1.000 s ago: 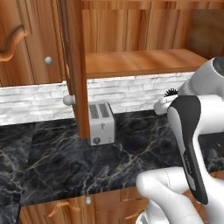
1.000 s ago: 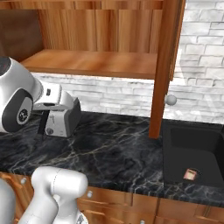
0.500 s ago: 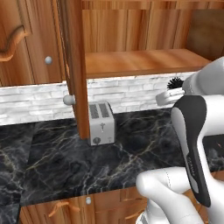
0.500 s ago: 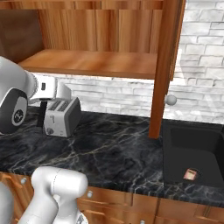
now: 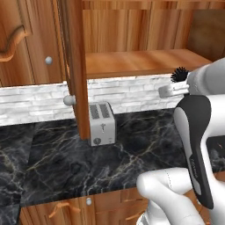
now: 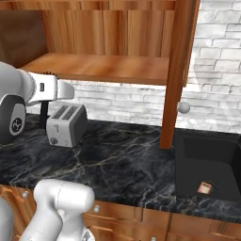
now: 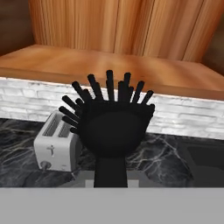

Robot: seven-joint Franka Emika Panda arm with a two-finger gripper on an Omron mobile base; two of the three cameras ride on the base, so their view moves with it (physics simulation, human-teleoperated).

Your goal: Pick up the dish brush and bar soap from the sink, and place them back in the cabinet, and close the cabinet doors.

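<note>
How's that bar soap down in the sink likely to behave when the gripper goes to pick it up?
The bar soap looks like a small flat block, so probably light and stiff, unlikely to roll. It lies low on the dark floor of the sink, so a pinch across its short sides seems likeliest. Being soap, its smooth faces may be slippery and could squirt out of a tight pinch.

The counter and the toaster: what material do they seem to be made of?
The counter looks like polished black marble, with pale veins across a dark surface. The toaster looks like brushed grey metal, plain and matte; painted plastic is also possible.
</note>
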